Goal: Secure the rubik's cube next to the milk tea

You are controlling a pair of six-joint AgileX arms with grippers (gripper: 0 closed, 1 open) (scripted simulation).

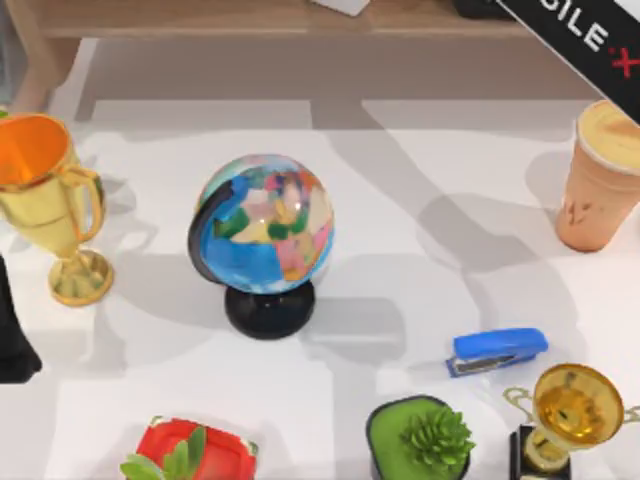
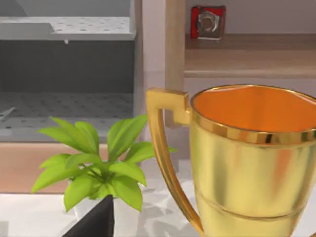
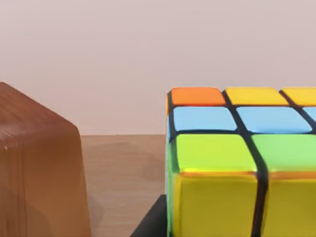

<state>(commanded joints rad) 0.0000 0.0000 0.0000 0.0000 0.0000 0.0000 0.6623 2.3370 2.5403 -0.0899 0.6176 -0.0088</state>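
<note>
Milk tea (image 1: 603, 180) at the counter's (image 1: 420, 170) right edge, open white room between it and the globe (image 1: 263, 224). Rubik's cube (image 3: 237, 163) close before our right wrist camera, on a wooden surface beside a brown block (image 3: 37, 173). End effector states: we cannot tell.

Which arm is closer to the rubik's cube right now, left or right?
Right. Its wrist camera sees the rubik's cube up close, beside a brown wooden block. The left arm is at the table's left, its camera facing the gold trophy and a leafy plant.
</note>
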